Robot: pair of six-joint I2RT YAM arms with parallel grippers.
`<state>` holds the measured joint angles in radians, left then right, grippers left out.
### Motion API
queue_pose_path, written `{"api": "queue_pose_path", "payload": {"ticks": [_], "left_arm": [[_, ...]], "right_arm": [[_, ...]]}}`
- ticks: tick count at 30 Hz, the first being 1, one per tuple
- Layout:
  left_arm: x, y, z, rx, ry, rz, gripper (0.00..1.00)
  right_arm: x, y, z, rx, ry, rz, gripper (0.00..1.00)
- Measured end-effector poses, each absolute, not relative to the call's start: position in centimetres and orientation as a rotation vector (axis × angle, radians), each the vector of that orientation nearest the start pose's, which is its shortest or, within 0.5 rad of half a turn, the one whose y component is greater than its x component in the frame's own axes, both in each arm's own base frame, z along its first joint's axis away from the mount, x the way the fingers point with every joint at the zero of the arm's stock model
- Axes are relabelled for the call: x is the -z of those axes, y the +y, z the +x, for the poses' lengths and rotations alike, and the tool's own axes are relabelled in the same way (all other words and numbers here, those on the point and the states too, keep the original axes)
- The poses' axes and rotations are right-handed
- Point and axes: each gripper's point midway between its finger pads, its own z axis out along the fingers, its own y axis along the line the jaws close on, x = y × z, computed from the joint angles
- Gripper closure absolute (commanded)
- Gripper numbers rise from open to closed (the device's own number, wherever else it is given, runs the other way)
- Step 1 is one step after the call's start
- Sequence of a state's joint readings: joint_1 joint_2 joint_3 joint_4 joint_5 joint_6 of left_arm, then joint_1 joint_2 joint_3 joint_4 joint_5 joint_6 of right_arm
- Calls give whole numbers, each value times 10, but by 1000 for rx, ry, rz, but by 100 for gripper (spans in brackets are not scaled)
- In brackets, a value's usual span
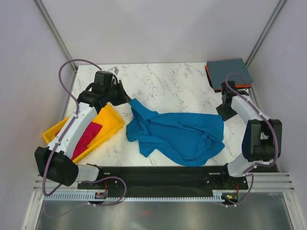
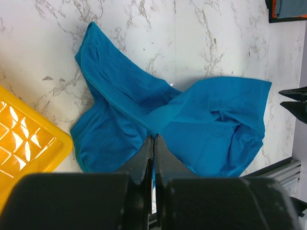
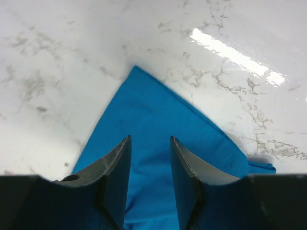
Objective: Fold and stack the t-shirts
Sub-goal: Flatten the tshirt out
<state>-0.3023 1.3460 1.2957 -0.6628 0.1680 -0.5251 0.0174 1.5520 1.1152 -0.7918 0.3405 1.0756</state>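
Note:
The bright blue t-shirt [image 1: 177, 136] lies crumpled on the marble table's middle; it also shows in the left wrist view [image 2: 201, 120] and the right wrist view [image 3: 148, 115]. My left gripper [image 1: 126, 99] is by the shirt's back-left corner. Its jaws [image 2: 153, 139] are pressed together with nothing seen in them, and the shirt lies beyond them. My right gripper [image 1: 223, 114] is at the shirt's right corner, and its jaws [image 3: 149, 140] are open over the cloth. The magenta-red t-shirt [image 1: 89, 134] lies in the yellow tray [image 1: 111, 119]. The folded slate grey-blue t-shirt [image 1: 229, 72] rests on the orange t-shirt [image 1: 208, 73] at the back right.
The yellow tray sits at the table's left edge under my left arm, and it also shows in the left wrist view [image 2: 29, 143]. A black rail [image 1: 158, 172] runs along the near edge. Grey walls close in on both sides.

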Motion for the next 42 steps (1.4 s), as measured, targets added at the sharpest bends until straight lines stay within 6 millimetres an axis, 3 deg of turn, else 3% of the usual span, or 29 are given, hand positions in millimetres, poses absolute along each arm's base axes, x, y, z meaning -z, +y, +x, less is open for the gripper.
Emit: {"api": "queue_pose_path", "payload": {"ticks": [4, 11, 27, 42], "left_arm": [[-228, -158, 330, 632, 2348, -161, 98], [-236, -159, 326, 653, 2313, -146, 98], [-222, -162, 321, 674, 2337, -137, 98], [-225, -162, 323, 679, 2321, -134, 98]], "right_arm": [[-59, -37, 331, 238, 2245, 1578, 54], [-54, -50, 349, 273, 2157, 1724, 53], [-16, -40, 360, 296, 2119, 2016, 49], [-15, -42, 365, 283, 2083, 2077, 55]]}}
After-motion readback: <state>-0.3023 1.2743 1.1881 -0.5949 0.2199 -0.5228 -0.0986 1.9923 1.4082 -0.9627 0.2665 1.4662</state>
